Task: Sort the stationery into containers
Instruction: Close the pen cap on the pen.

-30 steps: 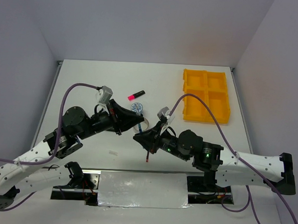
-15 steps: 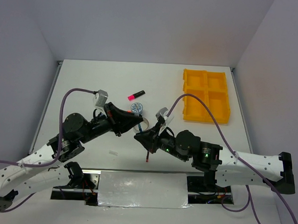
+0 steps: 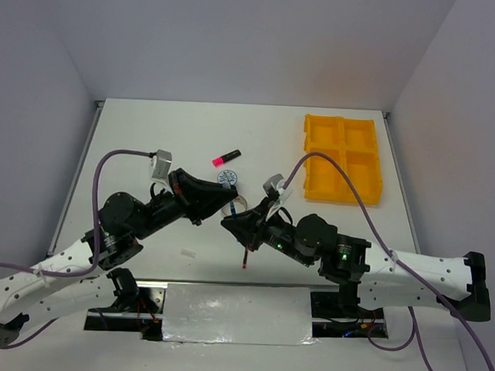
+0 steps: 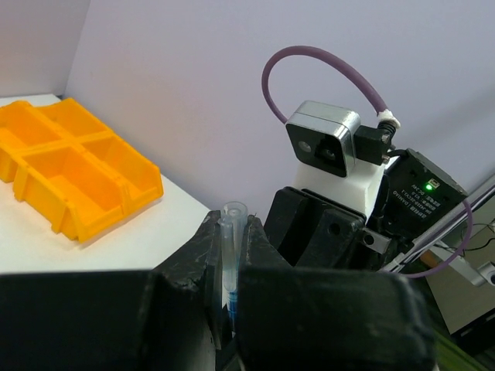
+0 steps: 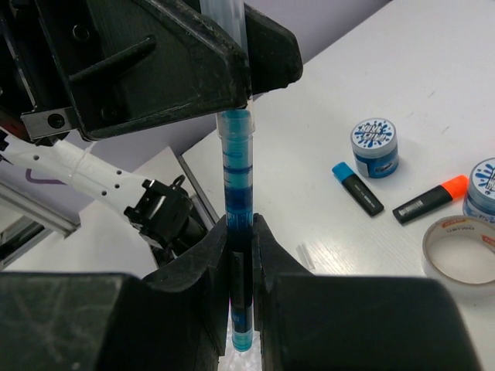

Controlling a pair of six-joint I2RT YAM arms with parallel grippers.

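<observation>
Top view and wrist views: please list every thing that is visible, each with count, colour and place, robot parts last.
tray: one, yellow-orange, four compartments, far right of the table
table: one, white
highlighters: three, black; pink cap beyond the left arm; blue cap and orange cap close together
small jars: two, blue-white, near the highlighters
tape ring: one, pale, flat beside the orange-capped highlighter
pen: one, blue, in the air between both grippers
left gripper: one, black, shut on the pen
right gripper: one, black, shut on the pen
</observation>
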